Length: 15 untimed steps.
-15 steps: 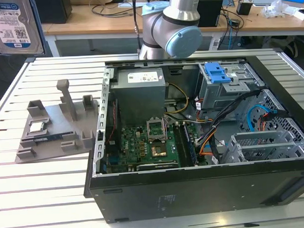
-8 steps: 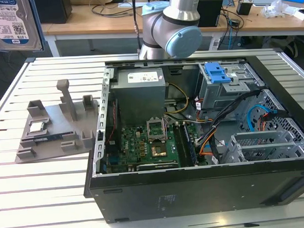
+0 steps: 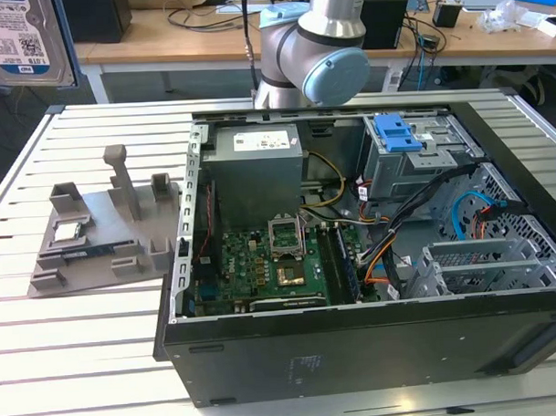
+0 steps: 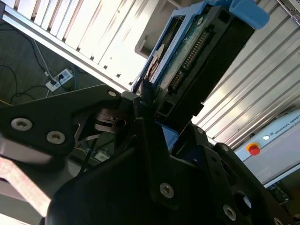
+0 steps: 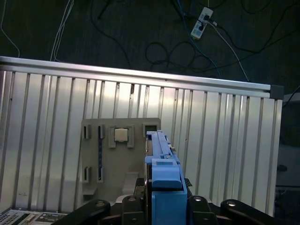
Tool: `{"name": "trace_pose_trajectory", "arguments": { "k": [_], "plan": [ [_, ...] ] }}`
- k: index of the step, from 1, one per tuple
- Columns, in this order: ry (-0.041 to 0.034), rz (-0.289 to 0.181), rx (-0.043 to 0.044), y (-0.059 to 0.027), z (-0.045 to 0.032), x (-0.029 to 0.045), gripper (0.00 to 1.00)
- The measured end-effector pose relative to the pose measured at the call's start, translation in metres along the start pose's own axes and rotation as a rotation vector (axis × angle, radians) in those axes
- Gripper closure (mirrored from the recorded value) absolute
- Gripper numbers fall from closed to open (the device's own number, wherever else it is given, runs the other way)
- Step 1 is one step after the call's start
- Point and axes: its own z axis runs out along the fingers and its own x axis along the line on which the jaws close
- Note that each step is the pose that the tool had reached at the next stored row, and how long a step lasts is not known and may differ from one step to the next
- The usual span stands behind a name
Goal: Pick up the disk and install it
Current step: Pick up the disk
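Note:
The disk [image 3: 16,39] hangs high above the table at the exterior view's upper left, its blue-and-white label facing the camera inside a blue bracket. In the second wrist view my gripper [image 4: 157,110] is shut on the disk [image 4: 187,51], whose green circuit board and connector edge show. In the first wrist view the disk's blue bracket [image 5: 161,164] stands on edge between the black fingers [image 5: 133,201], well above the slatted table.
An open computer case [image 3: 356,351] lies on the table with a drive cage and blue latch [image 3: 399,131] at its far side. A grey fixture tray [image 3: 97,260] holding a small processor chip [image 3: 67,231] sits at the exterior view's left, directly below the disk. The arm [image 3: 313,42] stands behind the case.

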Motion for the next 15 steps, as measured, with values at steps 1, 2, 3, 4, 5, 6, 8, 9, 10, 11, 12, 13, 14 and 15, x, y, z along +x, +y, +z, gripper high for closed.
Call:
{"name": "trace_pose_trajectory", "arguments": {
  "k": [1, 2, 3, 4, 5, 6, 8, 9, 10, 11, 12, 13, 14, 15],
  "plan": [
    [0.0, 0.0, 0.0, 0.0, 0.0, 0.0, 0.63],
    [0.0, 0.0, 0.0, 0.0, 0.0, 0.0, 0.63],
    [0.0, 0.0, 0.0001, 0.0, 0.0, 0.0, 0.63],
    [0.0, 0.0, -0.0001, 0.0, -0.0001, 0.0, 0.63],
    [0.0, 0.0, 0.0, 0.0, -0.0001, 0.0, 0.63],
    [0.0, 0.0, -0.0001, -0.0002, -0.0002, 0.0, 0.63],
    [0.0, 0.0, -0.0002, -0.0046, -0.0003, 0.0005, 0.63],
    [-0.0001, 0.0, -0.0006, -0.0075, -0.0005, 0.0007, 0.63],
    [-0.0001, 0.0, -0.001, -0.0105, -0.0006, 0.001, 0.63],
    [-0.0002, 0.0, -0.0015, -0.0143, -0.0007, 0.0014, 0.63],
    [-0.0002, 0.0, -0.0021, -0.0177, -0.0009, 0.0018, 0.63],
    [-0.0002, 0.0, -0.0028, -0.021, -0.0011, 0.0021, 0.63],
    [-0.0003, 0.0, -0.0036, -0.0277, -0.0013, 0.0028, 0.63],
    [-0.0005, 0.0, -0.005, -0.0363, -0.0017, 0.0036, 0.63]
  ]
}}
